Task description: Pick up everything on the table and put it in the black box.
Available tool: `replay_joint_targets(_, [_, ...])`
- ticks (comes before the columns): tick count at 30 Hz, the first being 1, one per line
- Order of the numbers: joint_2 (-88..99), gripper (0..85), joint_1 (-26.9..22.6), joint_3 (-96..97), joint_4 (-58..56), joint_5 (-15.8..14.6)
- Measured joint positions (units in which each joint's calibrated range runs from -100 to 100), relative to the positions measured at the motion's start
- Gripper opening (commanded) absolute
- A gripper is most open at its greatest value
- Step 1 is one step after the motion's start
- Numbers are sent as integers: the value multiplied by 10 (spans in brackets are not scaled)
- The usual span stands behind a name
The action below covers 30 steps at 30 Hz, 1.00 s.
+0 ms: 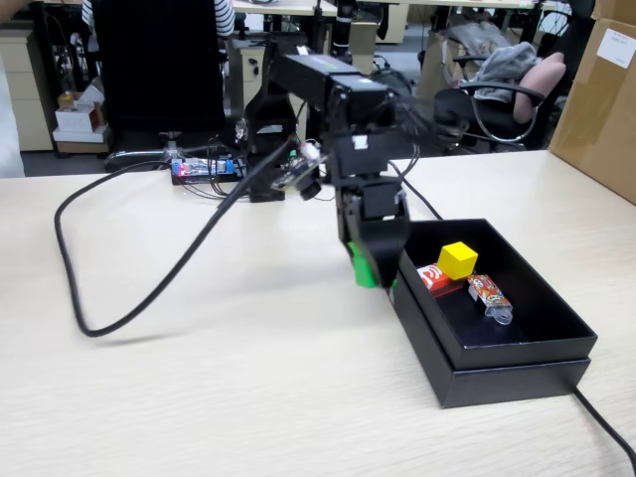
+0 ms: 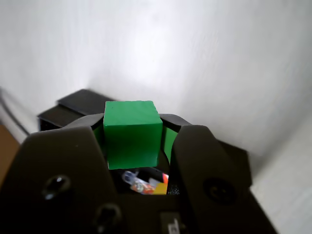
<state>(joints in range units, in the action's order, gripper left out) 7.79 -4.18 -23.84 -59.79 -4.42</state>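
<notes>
Gripper (image 2: 132,146) is clamped on the green cube (image 2: 131,132), jaws pressing its two opposite flat sides, cube sitting square between them in the wrist view. In the fixed view the cube (image 1: 363,266) hangs off the table, just at the near-left wall of the black box (image 1: 517,363), not yet over the interior. Cube looks rigid, light, smooth-faced; flat parallel sides are the right place to hold, and the grip looks centred, so slip risk seems low unless it gets knocked on the wall. Past the gripper, inside the box: one yellow cube (image 1: 457,259), touching or resting against one red box with white end (image 1: 432,276), and beside those one clear-wrapped colourful packet (image 1: 488,294). Count: two cubes total (one green, one yellow), one red box, one packet, one black box. Table (image 1: 199,397) around the gripper holds no other loose items, only a black cable (image 1: 129,318) and the electronics at the arm base. A brown carton (image 1: 601,99) stands far off.
</notes>
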Motion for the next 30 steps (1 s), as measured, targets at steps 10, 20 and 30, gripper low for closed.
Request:
replay_joint_targets(10, [174, 11, -87, 156, -4, -23])
replay_joint_targets(20, [139, 11, -103, 156, 36, -26])
replay_joint_targets(30, [82, 11, -95, 193, 101, -25])
